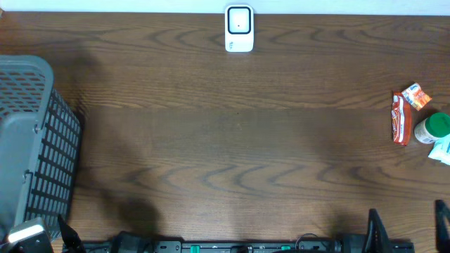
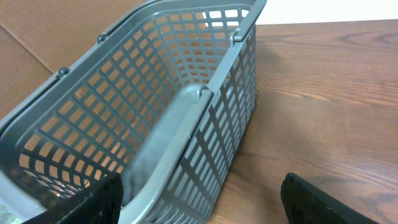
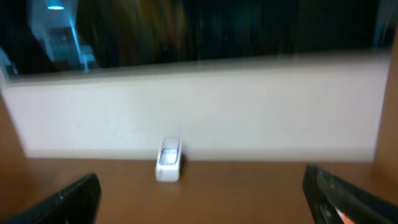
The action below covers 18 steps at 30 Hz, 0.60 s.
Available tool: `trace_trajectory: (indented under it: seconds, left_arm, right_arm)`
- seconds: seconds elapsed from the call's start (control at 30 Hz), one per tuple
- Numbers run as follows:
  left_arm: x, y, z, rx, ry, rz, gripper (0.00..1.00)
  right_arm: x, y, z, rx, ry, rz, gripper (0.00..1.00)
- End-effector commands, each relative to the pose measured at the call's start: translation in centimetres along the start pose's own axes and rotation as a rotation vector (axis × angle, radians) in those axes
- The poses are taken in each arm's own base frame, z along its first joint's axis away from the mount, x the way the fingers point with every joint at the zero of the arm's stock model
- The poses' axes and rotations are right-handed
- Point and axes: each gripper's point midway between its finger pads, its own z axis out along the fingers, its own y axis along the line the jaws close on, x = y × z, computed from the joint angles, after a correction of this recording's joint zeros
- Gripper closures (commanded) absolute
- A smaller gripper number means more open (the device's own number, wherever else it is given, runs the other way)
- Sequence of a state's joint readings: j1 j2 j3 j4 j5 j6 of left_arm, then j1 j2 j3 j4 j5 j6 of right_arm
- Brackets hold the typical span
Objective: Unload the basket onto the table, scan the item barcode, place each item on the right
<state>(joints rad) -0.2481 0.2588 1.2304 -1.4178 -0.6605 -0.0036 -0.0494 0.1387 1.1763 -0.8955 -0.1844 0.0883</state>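
The white barcode scanner (image 1: 239, 29) stands at the table's far edge, in the middle; the right wrist view shows the scanner (image 3: 168, 160) against the pale wall. The items lie at the right edge: a red packet (image 1: 400, 120), a small orange packet (image 1: 416, 95), a green-lidded jar (image 1: 432, 128) and a white packet (image 1: 441, 150). My right gripper (image 3: 205, 200) is open and empty, high at the near right edge (image 1: 408, 223), well short of the items. My left gripper (image 2: 202, 205) is open and empty, held high at the near end of the grey basket (image 2: 186, 106).
The grey plastic basket (image 1: 31, 140) fills the left side of the table, its handle folded down inside. Bare wooden tabletop (image 1: 232, 147) lies between the basket, the scanner and the items.
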Motion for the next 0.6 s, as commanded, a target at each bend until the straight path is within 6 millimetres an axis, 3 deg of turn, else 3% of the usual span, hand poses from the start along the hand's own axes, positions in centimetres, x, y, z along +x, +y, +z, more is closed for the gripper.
trace_trajectory:
  seconds: [0.0, 0.17, 0.37, 0.57]
  left_arm:
    - [0.2, 0.1, 0.0, -0.011, 0.004, -0.001, 0.18]
    - [0.1, 0.1, 0.0, -0.011, 0.004, -0.001, 0.18]
    - [0.2, 0.1, 0.0, -0.011, 0.004, -0.001, 0.18]
    - [0.1, 0.1, 0.0, -0.011, 0.004, -0.001, 0.18]
  right_arm:
    - [0.8, -0.4, 1.2, -0.007, -0.073, -0.157, 0.01]
    - [2.5, -0.8, 5.4, -0.038, -0.211, -0.182, 0.01]
    - [9.5, -1.5, 10.4, -0.067, -0.233, -0.162, 0.01]
    - [16.2, -2.0, 12.6, -0.074, -0.171, -0.153, 0.01]
